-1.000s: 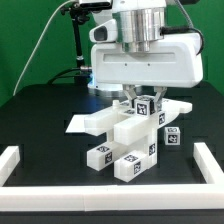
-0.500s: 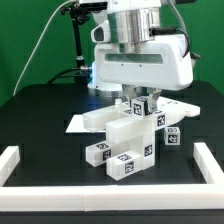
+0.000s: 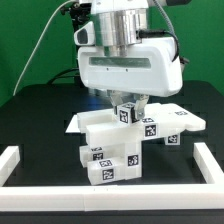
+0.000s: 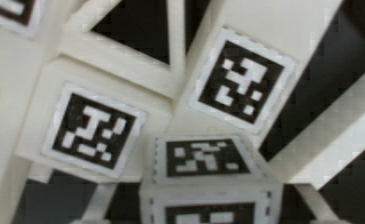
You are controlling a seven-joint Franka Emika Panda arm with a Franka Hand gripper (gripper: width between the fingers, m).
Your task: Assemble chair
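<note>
here the jaws stand partly closed, clamped on the tagged top of the white chair point(image 3: 108, 133).

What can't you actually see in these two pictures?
Top of the claw: exterior view, the arm's wide white head covers all but its tips.
Joints of the chair: exterior view, too small; far sides hidden by the pieces themselves.
Wrist view: so close and blurred that it's unclear which pieces show.
Upper arm: cut off by the exterior view's top edge.

The chair point(image 3: 112, 150) sits on the table point(image 3: 35, 110) under the arm point(image 3: 125, 65), between rails point(image 3: 14, 160) at the exterior view's left and right.
</note>
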